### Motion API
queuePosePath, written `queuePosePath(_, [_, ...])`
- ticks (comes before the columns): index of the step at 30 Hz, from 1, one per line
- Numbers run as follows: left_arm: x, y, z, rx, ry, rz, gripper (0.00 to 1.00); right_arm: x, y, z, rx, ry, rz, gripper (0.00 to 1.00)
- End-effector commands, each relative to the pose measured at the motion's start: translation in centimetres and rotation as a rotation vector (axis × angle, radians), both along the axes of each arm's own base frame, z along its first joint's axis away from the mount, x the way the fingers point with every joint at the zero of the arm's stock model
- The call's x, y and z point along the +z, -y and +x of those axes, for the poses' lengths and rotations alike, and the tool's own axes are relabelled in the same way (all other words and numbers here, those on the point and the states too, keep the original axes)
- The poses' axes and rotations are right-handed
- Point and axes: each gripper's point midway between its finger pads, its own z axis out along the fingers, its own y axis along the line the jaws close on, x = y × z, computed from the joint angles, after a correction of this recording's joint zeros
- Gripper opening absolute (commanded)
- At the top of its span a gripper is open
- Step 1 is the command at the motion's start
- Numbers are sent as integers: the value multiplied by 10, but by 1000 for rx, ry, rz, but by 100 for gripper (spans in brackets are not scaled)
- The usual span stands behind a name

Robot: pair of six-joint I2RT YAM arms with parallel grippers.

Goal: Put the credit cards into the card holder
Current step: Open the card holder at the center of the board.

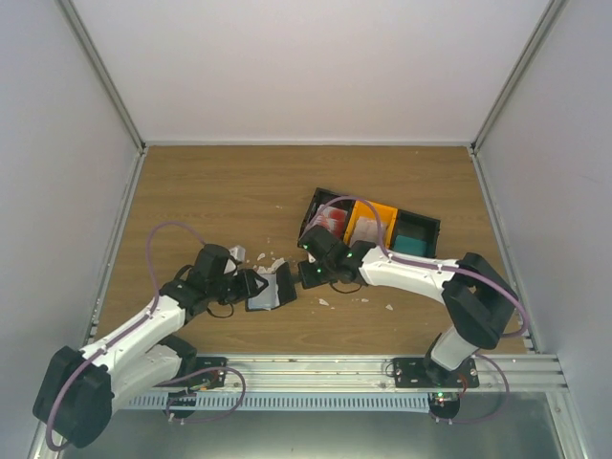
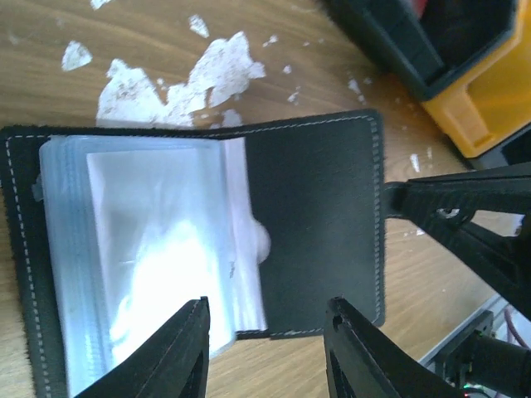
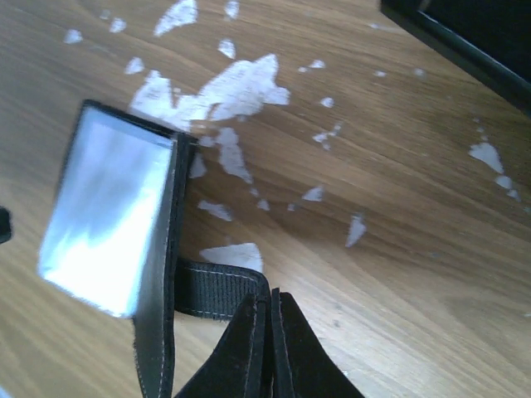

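- One card holder (image 2: 315, 224) is held open above the wooden table (image 1: 220, 191) between the two arms. We see its clear sleeves (image 2: 149, 249) on one side and its black flap on the other.
- Our right claw (image 3: 268, 303) is closed tight on the holder's clasp tab (image 3: 214, 290).
- Our left claw (image 2: 265, 311) sits at the holder's near edge with its fingers apart. We cannot tell whether they clamp it.
- White paper scraps (image 3: 236, 83) litter the wood just beyond the holder.
- Red-and-white credit cards (image 1: 330, 219) lie in the left compartment of a black tray (image 1: 435, 226) behind the right arm, well apart from the holder.
- An orange bin (image 1: 368, 226) fills the tray's middle compartment.
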Motion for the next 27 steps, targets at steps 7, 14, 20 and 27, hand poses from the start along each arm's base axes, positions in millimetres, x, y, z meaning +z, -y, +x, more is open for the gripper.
queuePosePath(7, [-29, -5, 0, 21, -70, 48, 47, -36, 38, 8, -93, 14, -205, 1])
queuePosePath(14, [-38, -7, -3, 24, -108, 67, 52, -42, 43, 8, -92, 14, -238, 2])
queuePosePath(20, [-34, 6, -3, -30, -98, 1, 49, -40, 38, 7, -74, 8, -215, 6])
queuePosePath(27, [-33, 17, -5, -86, -99, -37, 48, -40, 36, 5, -75, -2, -201, 6])
